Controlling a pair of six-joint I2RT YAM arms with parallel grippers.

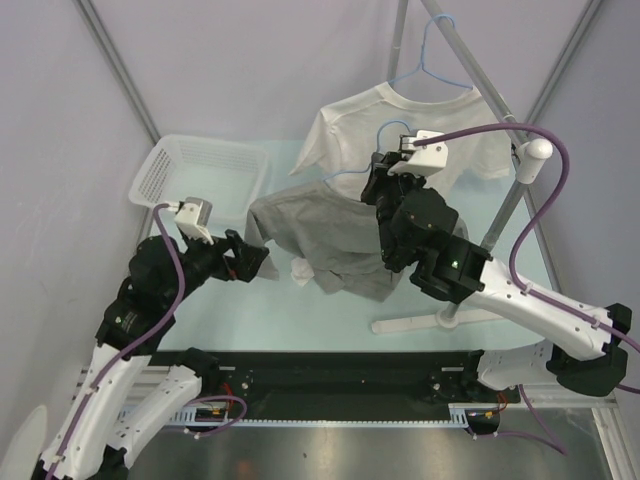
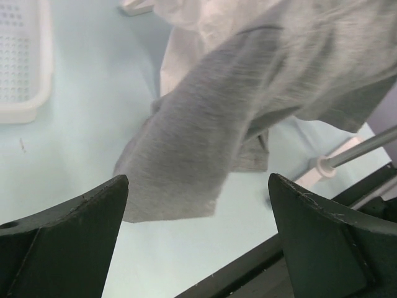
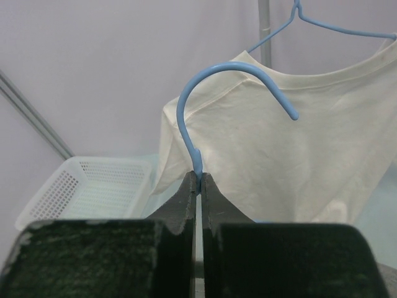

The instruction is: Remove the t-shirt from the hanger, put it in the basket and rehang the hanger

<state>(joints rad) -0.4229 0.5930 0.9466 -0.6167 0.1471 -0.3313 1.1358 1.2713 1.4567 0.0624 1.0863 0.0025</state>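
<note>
Right wrist: right pincer [image 3: 198, 181] is clamping the hanger [image 3: 180, 118]. Left pincer [image 2: 197, 186] is gaping by the limp, light grey t-shirt [image 2: 211, 130], its loose edge probably the best hold.

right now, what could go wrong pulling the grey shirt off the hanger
1. The right hand pinches only the thin wire neck of the blue hanger; a tug could twist it or slip it free.
2. The left hand is open, holding nothing; closing from here may catch just a loose corner of the grey t-shirt.
3. The white t-shirt hangs close behind, so the hook might snag it.
</note>
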